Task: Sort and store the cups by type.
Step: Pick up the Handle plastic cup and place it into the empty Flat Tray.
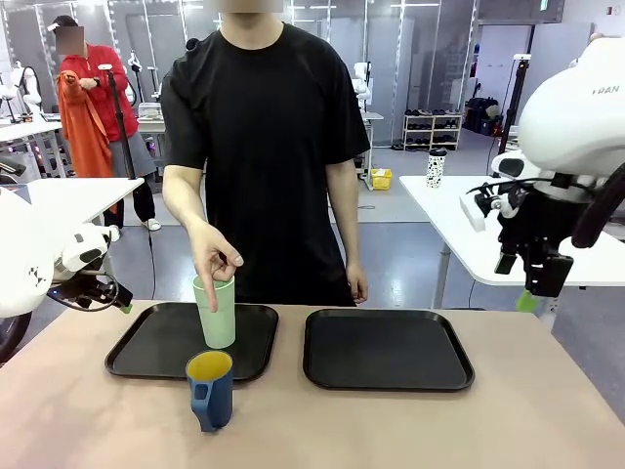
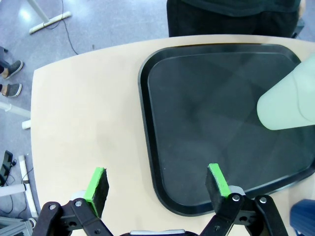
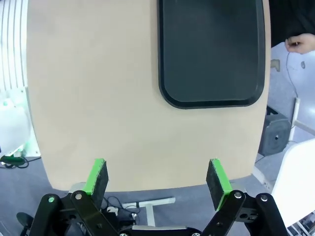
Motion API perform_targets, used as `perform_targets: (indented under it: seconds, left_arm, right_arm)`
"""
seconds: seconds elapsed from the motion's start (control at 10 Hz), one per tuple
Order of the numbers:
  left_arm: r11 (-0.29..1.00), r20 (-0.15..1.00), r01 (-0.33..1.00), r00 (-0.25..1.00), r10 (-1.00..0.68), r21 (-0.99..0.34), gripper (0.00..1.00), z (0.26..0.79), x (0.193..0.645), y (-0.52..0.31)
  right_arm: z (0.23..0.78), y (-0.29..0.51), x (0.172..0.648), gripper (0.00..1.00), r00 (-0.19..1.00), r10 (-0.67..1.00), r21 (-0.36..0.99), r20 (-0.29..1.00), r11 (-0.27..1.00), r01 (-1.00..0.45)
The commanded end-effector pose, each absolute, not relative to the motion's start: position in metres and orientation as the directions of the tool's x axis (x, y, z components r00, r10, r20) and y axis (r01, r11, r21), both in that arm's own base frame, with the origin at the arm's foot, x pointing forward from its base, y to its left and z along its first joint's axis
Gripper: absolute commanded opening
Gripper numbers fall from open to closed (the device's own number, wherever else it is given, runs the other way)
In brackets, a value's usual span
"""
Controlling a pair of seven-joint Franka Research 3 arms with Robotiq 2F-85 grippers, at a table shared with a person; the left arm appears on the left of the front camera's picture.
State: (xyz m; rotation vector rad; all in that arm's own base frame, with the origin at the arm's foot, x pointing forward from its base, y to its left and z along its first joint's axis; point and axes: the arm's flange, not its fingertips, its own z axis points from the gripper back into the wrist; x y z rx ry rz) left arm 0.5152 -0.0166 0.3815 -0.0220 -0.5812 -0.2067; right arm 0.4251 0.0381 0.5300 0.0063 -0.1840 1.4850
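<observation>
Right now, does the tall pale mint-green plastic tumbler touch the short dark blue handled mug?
Apart. In the left wrist view, a bare stretch of the black tray lies between the tumbler and the mug.

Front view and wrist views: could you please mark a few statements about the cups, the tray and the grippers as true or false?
1. The mint-green tumbler stands upright on the left tray. True.
2. The blue mug sits on that tray too. False: it stands on the table, just in front of the tray.
3. The person's hand rests on the tumbler's rim. True.
4. The left gripper is shut on the tumbler. False: it is open and holds nothing.
5. The right gripper is open. True.
</observation>
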Motion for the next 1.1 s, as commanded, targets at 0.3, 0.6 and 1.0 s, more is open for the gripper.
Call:
perform_targets:
  seconds: [0.3,0.6,1.0]
  left_arm:
    - [0.979,0.549,0.200,0.814,-0.188,0.038,1.00,0.383,0.515,-0.016]
    - [0.920,0.491,0.385,0.788,-0.371,0.076,1.00,0.383,0.509,-0.006]
    - [0.550,0.286,0.785,0.478,-0.830,0.284,1.00,0.395,0.480,0.010]
  right_arm:
    - [0.544,0.032,0.417,1.00,0.089,0.989,-0.139,0.118,0.105,-0.985]
    - [0.544,0.032,0.417,1.00,0.089,0.989,-0.139,0.118,0.105,-0.985]
    - [0.544,0.032,0.417,1.00,0.089,0.989,-0.139,0.118,0.105,-0.985]
